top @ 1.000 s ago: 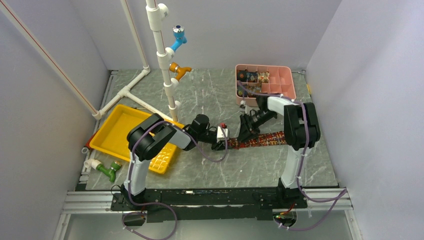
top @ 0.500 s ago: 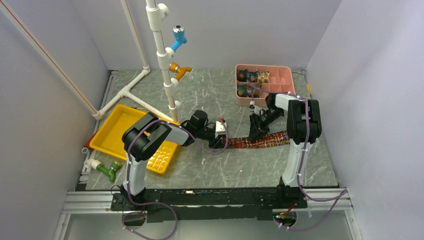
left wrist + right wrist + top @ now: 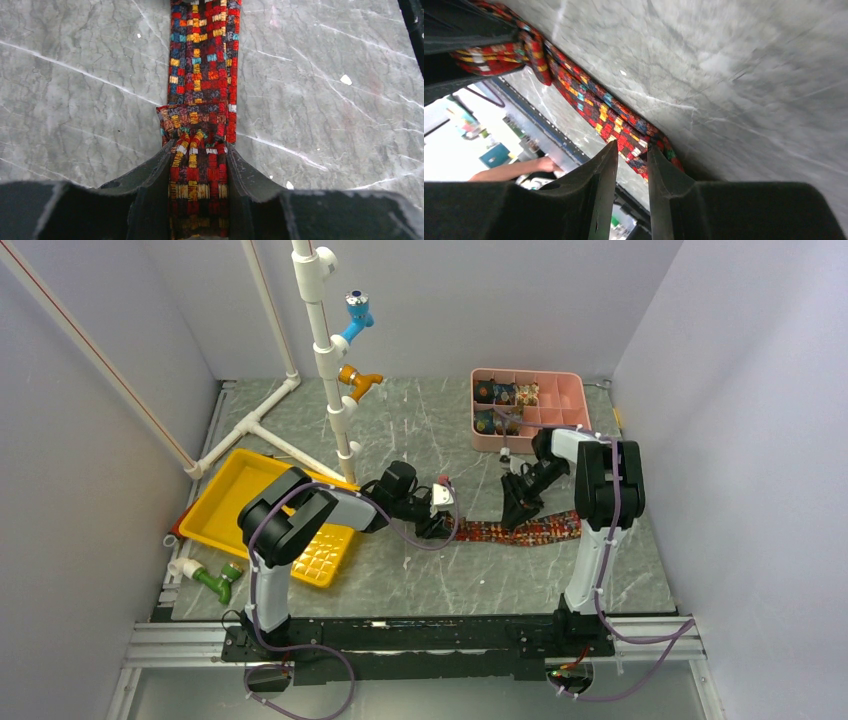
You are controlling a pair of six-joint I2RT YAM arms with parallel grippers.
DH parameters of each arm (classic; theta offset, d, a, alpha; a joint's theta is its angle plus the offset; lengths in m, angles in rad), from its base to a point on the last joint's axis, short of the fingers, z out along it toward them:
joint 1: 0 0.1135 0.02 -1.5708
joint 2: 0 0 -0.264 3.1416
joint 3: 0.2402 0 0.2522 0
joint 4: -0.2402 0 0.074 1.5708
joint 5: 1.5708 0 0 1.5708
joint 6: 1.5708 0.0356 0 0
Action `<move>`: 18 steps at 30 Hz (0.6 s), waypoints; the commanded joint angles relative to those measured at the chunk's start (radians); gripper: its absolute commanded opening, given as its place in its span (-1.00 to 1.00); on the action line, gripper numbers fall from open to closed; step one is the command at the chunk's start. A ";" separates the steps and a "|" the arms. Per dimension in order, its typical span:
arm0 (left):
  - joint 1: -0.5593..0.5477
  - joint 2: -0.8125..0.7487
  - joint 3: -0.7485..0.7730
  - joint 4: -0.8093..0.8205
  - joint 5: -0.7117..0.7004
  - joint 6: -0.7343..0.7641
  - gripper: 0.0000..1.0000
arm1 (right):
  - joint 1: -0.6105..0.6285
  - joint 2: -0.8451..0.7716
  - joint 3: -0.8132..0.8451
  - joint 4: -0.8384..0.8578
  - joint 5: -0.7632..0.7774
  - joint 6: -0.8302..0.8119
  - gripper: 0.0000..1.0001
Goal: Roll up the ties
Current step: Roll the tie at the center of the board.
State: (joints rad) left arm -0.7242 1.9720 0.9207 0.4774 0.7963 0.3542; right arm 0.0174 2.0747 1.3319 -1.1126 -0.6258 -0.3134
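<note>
Nearest, the left hand (image 3: pixel 197 156) is clenched on the tie (image 3: pixel 202 75), its dark fingers (image 3: pixel 150 175) pressing either side of the narrow strip just behind a short folded-over flap of cloth. The tie is woven fabric in small blocks of red, dark blue, gold and orange. It lies flat on the table (image 3: pixel 420 430) as a long strip running from the left hand to well past the right hand (image 3: pixel 522 512), in the middle between the two arms. The right hand's fingers stand close together at the strip's edge, but the blurred wrist view does not let me tell whether they pinch the cloth or only sit at it. The table is smooth grey stone-look with pale veins, walled by plain pale panels. On the left sits a glossy yellow plastic tray (image 3: pixel 225 495) with a green pipe fitting (image 3: pixel 215 580) near it. Behind rises a white pipe frame (image 3: pixel 318 320) carrying orange and blue fittings. At the far right a pink compartment box (image 3: pixel 580 405) holds small rolled ties (image 3: pixel 503 395) in its left cells.
</note>
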 commanded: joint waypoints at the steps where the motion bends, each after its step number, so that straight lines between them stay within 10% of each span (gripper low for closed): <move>1: 0.016 0.049 -0.010 -0.141 -0.047 0.062 -0.69 | -0.020 -0.103 0.097 -0.029 -0.041 -0.042 -0.39; 9: 0.010 0.051 -0.032 -0.154 -0.057 0.120 -0.65 | 0.133 -0.107 0.011 0.139 -0.377 0.190 -0.54; 18: 0.010 0.038 -0.049 -0.175 -0.065 0.134 -0.57 | 0.239 -0.072 -0.136 0.406 -0.326 0.367 -0.77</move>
State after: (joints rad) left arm -0.7231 1.9739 0.9195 0.4644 0.8066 0.4412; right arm 0.2428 1.9987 1.2228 -0.8455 -0.9520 -0.0330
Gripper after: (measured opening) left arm 0.380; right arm 0.122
